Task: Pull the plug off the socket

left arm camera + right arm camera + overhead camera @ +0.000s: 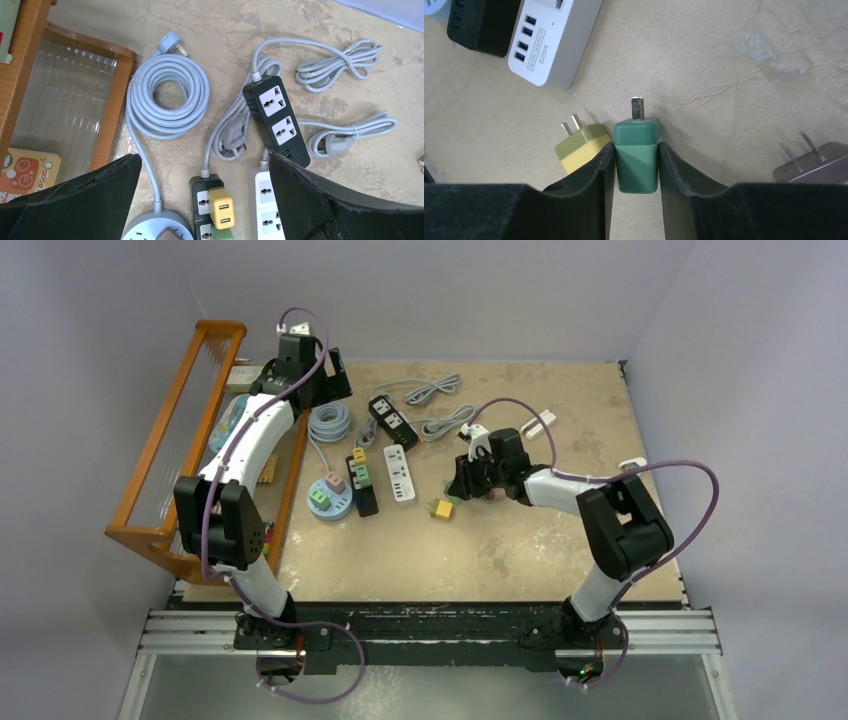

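Green plug (636, 157) is clamped between the right fingers (600, 175), prong bared and out of any socket, near the USB end of the white power strip (551, 40). Yellow plug (581, 149) lies on the worktop (734, 85), slightly nearer the strip. Left fingers (75, 205) are held wide apart above the coiled blue cord.

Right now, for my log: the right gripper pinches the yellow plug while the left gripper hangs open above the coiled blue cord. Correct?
No: the right wrist view shows the right gripper pinching the green plug; the yellow plug lies beside it. The rest holds.
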{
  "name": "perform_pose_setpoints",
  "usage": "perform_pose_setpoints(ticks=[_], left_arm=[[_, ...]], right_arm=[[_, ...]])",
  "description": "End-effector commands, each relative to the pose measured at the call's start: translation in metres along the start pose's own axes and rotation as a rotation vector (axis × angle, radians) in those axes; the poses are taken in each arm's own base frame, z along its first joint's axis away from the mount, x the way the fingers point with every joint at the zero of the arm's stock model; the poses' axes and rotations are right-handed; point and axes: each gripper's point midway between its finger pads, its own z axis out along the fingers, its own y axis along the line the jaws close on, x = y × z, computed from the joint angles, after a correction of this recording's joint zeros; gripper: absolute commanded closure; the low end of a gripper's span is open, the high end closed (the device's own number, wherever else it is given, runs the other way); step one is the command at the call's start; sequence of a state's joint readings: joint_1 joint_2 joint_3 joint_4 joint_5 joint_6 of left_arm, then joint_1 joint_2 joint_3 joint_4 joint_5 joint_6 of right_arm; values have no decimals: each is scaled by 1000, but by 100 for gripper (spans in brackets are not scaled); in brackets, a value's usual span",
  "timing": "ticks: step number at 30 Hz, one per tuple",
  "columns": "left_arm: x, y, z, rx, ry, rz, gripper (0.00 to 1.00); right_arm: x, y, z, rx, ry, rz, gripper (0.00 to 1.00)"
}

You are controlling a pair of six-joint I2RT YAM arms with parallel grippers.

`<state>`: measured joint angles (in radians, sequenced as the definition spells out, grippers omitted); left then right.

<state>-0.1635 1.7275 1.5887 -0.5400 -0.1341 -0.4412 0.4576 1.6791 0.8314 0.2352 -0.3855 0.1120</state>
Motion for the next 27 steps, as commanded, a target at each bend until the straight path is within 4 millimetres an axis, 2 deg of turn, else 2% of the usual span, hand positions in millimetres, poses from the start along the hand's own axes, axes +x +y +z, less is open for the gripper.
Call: perform_pose_setpoints(ticks=[1,5,10,17,21,27], left_arm=[[-25,2,-17,9,-87,-5,0],[-25,2,-18,10,-87,-5,0],[-26,3,-18,4,-89,-2,0],[-24,3,-16,10,-82,-2,0],[-23,3,-14,9,-78,-2,0],[-23,3,-15,11,-78,-2,0]], right_arm=[[-35,2,2,-114,-58,0,66],[-42,3,15,-204,-12,-22,66],[-36,2,29,-260,60,-57,66],[-22,10,28,-330,116,-53,60],[-21,18,25,-416,118,-10,57],[-17,3,30,-379,150,11,52]])
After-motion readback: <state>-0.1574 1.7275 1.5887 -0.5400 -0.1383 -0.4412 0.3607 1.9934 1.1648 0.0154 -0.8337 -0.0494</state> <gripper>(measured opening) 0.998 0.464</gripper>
